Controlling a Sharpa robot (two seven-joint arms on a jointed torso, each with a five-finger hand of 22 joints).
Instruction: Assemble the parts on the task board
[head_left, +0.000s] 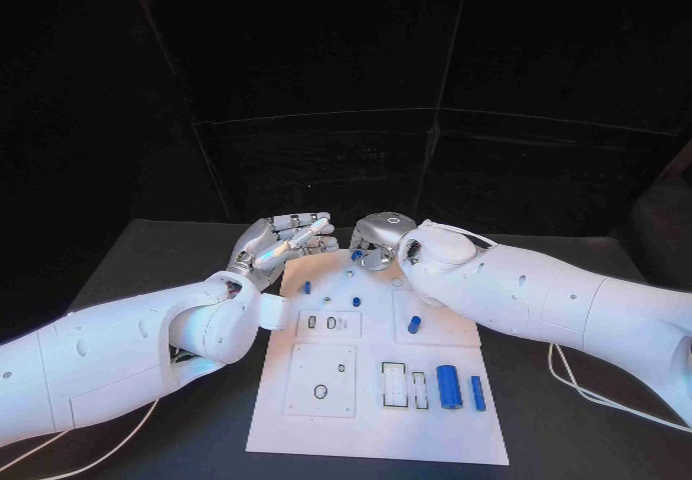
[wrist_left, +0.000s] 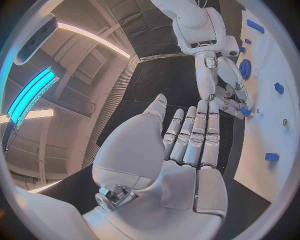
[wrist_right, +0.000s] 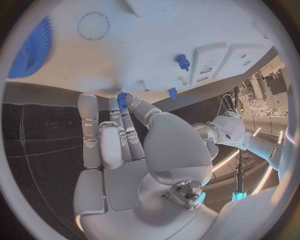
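The white task board (head_left: 378, 432) lies in the middle of the table. At its far edge my right hand (head_left: 379, 240) pinches a small blue part (head_left: 356, 255) between its fingertips, just above the board. The right wrist view shows that part (wrist_right: 122, 99) at the fingertips of the right hand (wrist_right: 128, 145), close to the board (wrist_right: 144, 30). My left hand (head_left: 283, 241) hovers by the board's far left corner, fingers straight and holding nothing. In the left wrist view the left hand (wrist_left: 190, 137) faces the right hand (wrist_left: 225, 95) and its blue part (wrist_left: 245, 112).
A blue gear (wrist_right: 31, 47) (wrist_left: 244, 68) lies at the board's far end. A blue cylinder (head_left: 447, 383) and a thin blue bar (head_left: 477, 392) lie near the front right. Small blue pegs (head_left: 414, 323) (head_left: 306, 287) sit mid-board. Black table surrounds the board.
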